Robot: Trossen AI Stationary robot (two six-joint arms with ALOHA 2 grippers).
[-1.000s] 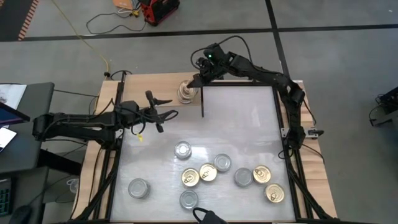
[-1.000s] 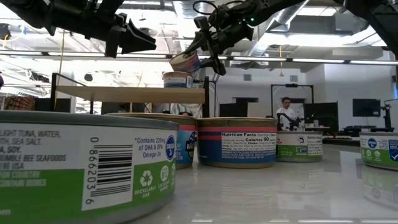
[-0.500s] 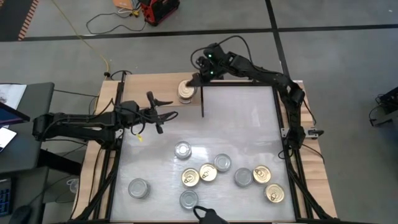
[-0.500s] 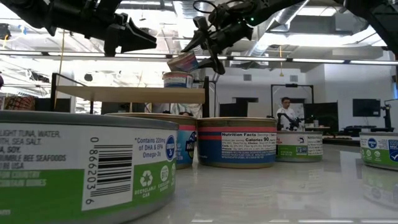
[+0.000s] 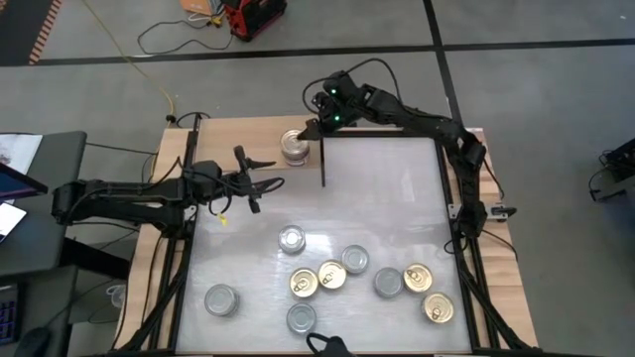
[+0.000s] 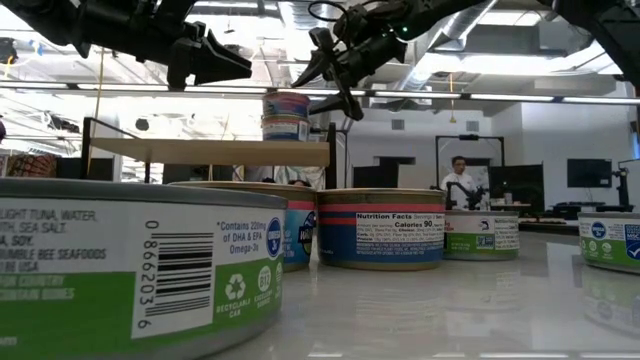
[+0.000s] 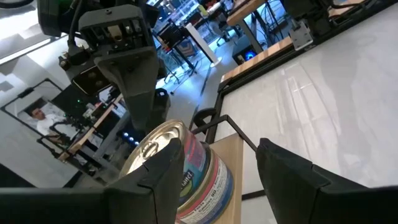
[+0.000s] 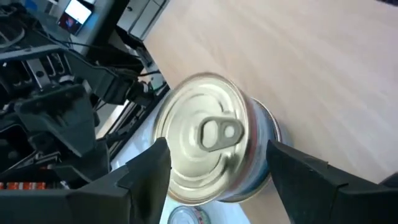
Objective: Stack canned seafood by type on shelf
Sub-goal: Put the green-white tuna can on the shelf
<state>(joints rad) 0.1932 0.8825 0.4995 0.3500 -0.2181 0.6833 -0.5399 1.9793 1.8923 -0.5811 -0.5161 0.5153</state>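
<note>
Sitting stacked tin (image 8: pixel 211 146), between right tool (image 8: pixel 217 171) fingers

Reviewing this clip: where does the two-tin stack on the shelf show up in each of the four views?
High view: stack at the shelf's far end.
Low view: stack on the shelf board, upper centre.
Left wrist view: stack low centre.
Right wrist view: stack centre.
Shared landmark: the right gripper beside it.

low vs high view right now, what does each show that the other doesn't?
Low view only: two tins stacked on the shelf, labels readable, and a person in the room behind. High view only: the whole tabletop and nine loose tins. Both: the right gripper, open, beside the stack.
</note>
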